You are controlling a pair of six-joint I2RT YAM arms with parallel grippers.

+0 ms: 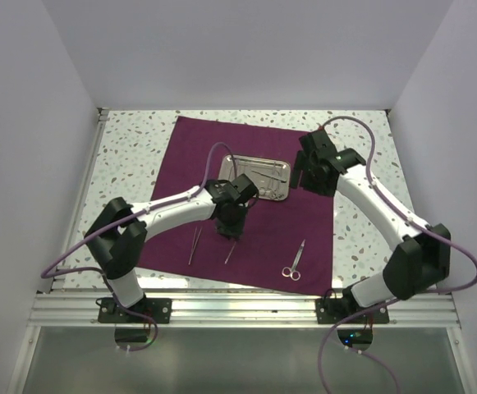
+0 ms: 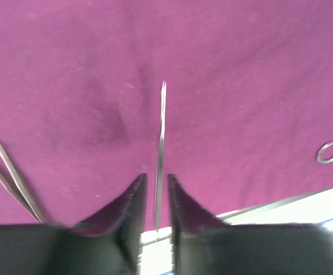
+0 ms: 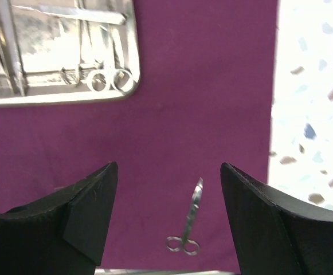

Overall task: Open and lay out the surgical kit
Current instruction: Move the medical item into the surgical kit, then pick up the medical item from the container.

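Note:
The purple cloth (image 1: 254,148) lies spread flat on the table. The steel tray (image 1: 254,177) sits on its middle and holds ring-handled instruments (image 3: 109,80). My left gripper (image 1: 231,234) hovers low over the cloth's front part. A thin steel instrument (image 2: 160,143) runs between its narrowly parted jaws (image 2: 156,179), with a gap on each side. Tweezers (image 1: 194,245) lie to its left and also show in the left wrist view (image 2: 8,177). Scissors (image 1: 294,263) lie at the front right. My right gripper (image 1: 302,179) is wide open and empty beside the tray's right end (image 3: 169,166).
The speckled tabletop (image 1: 131,156) borders the cloth on both sides. A metal rail (image 1: 238,308) runs along the near edge. White walls close in the left, back and right. The scissors (image 3: 189,220) lie well below and ahead of the right fingers.

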